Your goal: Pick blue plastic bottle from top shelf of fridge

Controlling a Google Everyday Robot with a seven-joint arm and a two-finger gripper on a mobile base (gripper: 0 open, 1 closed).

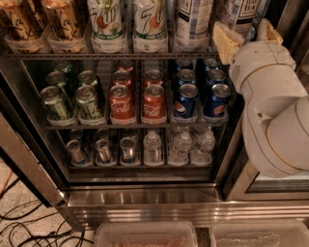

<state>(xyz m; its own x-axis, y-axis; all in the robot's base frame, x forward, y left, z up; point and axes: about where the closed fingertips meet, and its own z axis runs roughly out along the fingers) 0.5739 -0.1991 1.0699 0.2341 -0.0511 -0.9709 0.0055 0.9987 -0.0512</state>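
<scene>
We see the gripper [244, 30] raised at the right end of the top shelf [111, 56] of the fridge [145, 203], at the end of the bulky white arm [270, 111] that fills the right side of the view. Its two pale yellow fingers [226, 42] stand spread apart and grasp nothing. The blue plastic bottle [239, 13] stands upright on the top shelf in the rightmost lane, its checked label with dark lettering showing just above and between the fingers. We cannot tell whether its base sits inside the gap or just behind it. Just beside it, toward the middle, stands a second tea bottle [193, 24] with the same label. Two green-and-white 7up bottles [126, 24] and two amber bottles [41, 21] fill the lanes further along. On the rack below, green cans [72, 99], red Coca-Cola cans [137, 102] and blue Pepsi cans [200, 99] stand in rows. The lowest rack holds silver cans [102, 150] and small water bottles [179, 147]. In front of the fridge lie two clear plastic bins [145, 235], and dark cables [29, 226] trail over the floor at the lower left.
</scene>
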